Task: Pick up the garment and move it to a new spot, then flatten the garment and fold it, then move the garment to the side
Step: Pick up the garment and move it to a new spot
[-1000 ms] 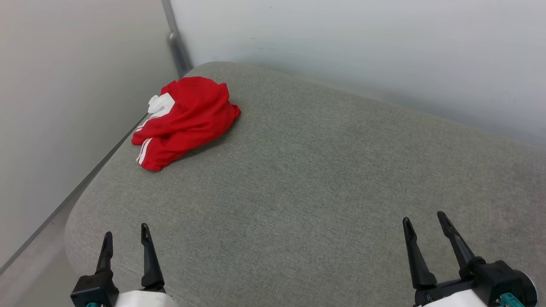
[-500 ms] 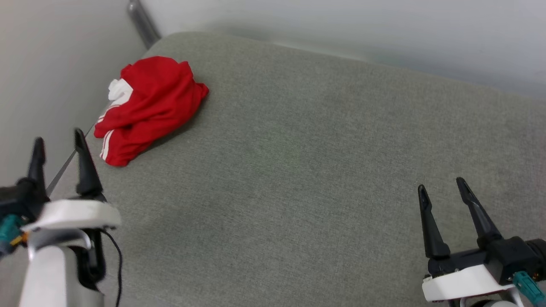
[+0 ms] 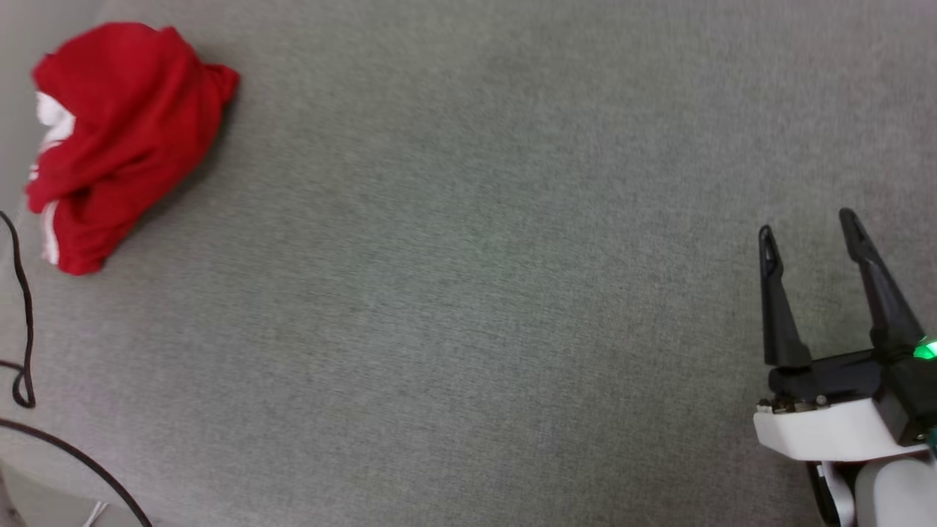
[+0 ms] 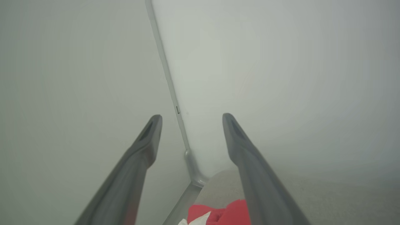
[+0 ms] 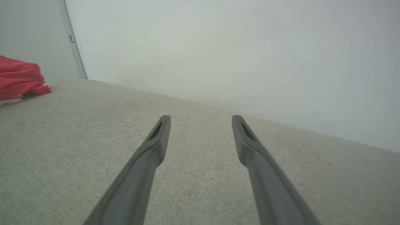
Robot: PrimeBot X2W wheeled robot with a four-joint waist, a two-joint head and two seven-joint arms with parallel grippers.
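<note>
Grey woven-fabric pad [image 3: 468, 293]: large flat surface, mostly bare, so there is plenty of room for the relocate and fold steps.

Pale wall panels [image 5: 218, 47] close off the pad's far and left edges and meet at a thin grey corner post [image 4: 168, 78].

Bright red jersey garment with white sleeve and white stripe trim [image 3: 117, 139]: sits in a crumpled heap at the pad's far-left corner, against the left edge. It is not lifted, spread or folded. No lettering visible in the bunch.

Right gripper [image 3: 807, 222]: over the pad's near-right area, well apart from the garment, jaws spread, nothing between them.

Left gripper [image 4: 192, 116]: aimed at the pad's far-left corner, jaws spread, empty. The garment shows low between its fingers. No contact visible.

Thin black cable [image 3: 22, 315]: loops at the pad's near-left edge.

Progress, judged: nothing is completed. The left arm looks to be on approach for the first pick. Left to do: grasp, move to the open middle of the pad, flatten, fold, set aside.
</note>
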